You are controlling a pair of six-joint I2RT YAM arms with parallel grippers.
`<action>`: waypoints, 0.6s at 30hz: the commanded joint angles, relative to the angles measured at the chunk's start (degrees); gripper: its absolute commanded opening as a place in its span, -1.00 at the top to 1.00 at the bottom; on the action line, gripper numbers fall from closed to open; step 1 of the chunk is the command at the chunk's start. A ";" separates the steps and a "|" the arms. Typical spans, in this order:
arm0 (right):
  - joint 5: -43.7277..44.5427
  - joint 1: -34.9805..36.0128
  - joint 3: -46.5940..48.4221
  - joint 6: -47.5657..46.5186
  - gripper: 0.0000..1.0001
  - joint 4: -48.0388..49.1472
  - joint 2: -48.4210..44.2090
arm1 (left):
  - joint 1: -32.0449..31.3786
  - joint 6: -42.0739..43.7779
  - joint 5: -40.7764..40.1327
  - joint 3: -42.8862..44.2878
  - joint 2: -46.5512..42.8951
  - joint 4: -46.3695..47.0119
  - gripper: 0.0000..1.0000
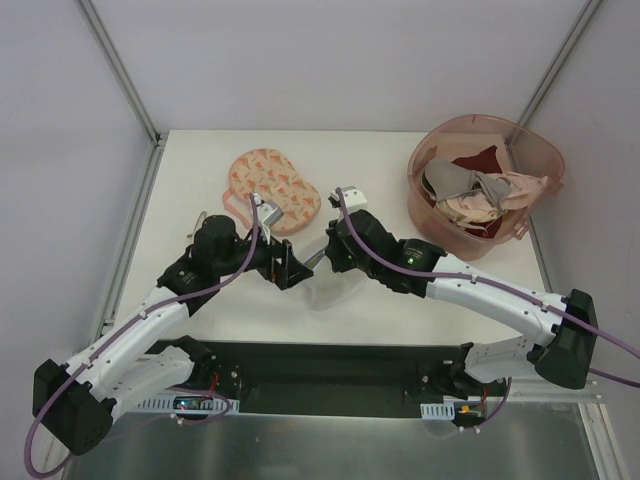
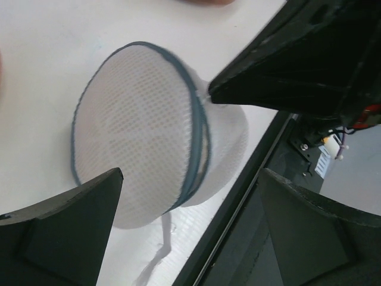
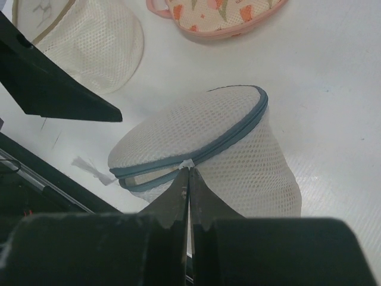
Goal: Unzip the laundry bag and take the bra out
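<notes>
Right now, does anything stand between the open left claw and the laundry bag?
Nothing visible does. The laundry bag lies just ahead of the open left claw. The right claw pinches its zipper at the bag's side, not in between.

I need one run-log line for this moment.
left gripper open; right gripper shut on zipper pull; laundry bag slightly unzipped; bra unseen

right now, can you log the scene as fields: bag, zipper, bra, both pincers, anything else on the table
laundry bag: white mesh dome, between the two pincers
zipper: grey-blue, seems slightly parted beside the pull
bra: not visible
left pincer: open, gripping nothing
right pincer: shut on the zipper pull
nearby: pink printed pouch; pink tub holding garments
</notes>
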 commanded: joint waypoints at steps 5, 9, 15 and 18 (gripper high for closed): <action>-1.56 0.62 1.20 1.57 0.98 2.60 -1.24 | -4.74 3.42 -0.35 4.19 2.73 3.85 -0.90; -1.82 0.53 1.37 1.75 0.98 2.52 -1.67 | -5.19 2.37 -0.54 5.59 6.77 4.20 -0.74; -1.74 0.53 1.11 1.84 0.98 1.73 -3.26 | -5.54 0.79 -0.53 5.42 10.56 6.83 0.27; 0.37 0.45 0.59 1.49 0.97 0.50 -4.57 | -5.63 0.52 -1.24 5.68 10.56 7.01 1.00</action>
